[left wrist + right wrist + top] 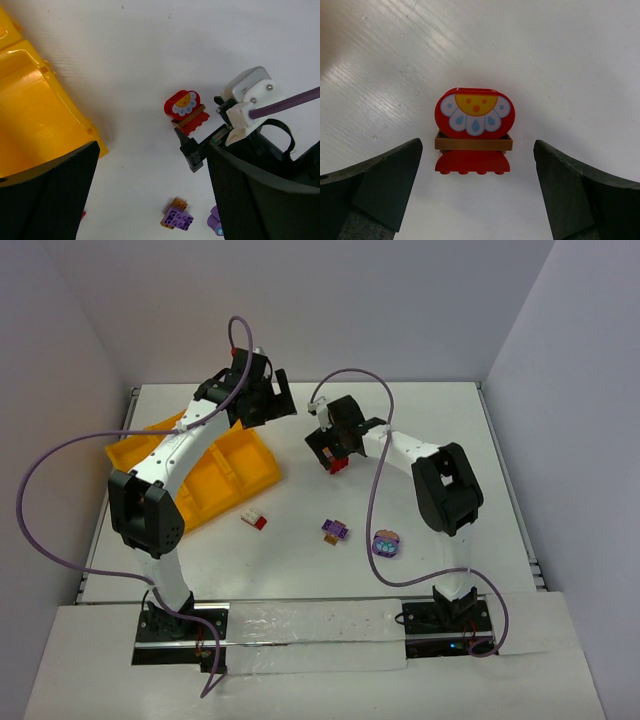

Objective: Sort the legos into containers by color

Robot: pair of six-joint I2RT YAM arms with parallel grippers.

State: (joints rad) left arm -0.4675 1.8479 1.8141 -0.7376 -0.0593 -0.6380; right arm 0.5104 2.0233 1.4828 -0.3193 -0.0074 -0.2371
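Right wrist view shows the right hand (476,150) spread wide astride the red flower lego (474,131) on the bench (570,50), seemingly not touching it. Left hand (152,147), wide and empty, hangs just beside the yellow tray (252,458). Nearer the bases lie a red-white lego (254,519), a purple-orange lego (335,531) and a round purple lego (386,543).

Tray (35,115): glossy yellow plastic, smooth. Red lego (474,131): shiny moulded plastic, printed face. Table (150,45): white, matt, finely ribbed. Left gripper (151,146): matt black plastic, fine dimpled texture. Cable (285,102): smooth purple sheath.
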